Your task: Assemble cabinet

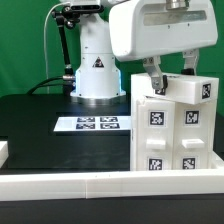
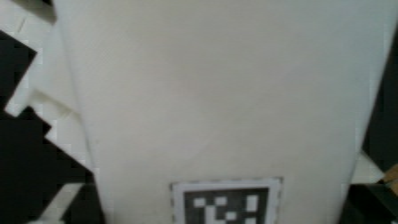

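Observation:
The cabinet (image 1: 170, 130) is a large white box standing upright at the exterior view's right, with several marker tags on its front. A smaller white tagged top panel (image 1: 190, 90) lies on it, slightly tilted. My gripper (image 1: 171, 76) comes down from above and its fingers (image 1: 154, 78) straddle this panel, pressed to its sides. In the wrist view the white panel (image 2: 214, 100) fills the picture, with one tag (image 2: 226, 205) at its edge. My fingertips are hidden there.
The marker board (image 1: 98, 124) lies on the black table left of the cabinet. The robot's base (image 1: 97, 70) stands behind it. A white rail (image 1: 100, 182) runs along the front edge. A small white piece (image 1: 3, 152) shows at the far left.

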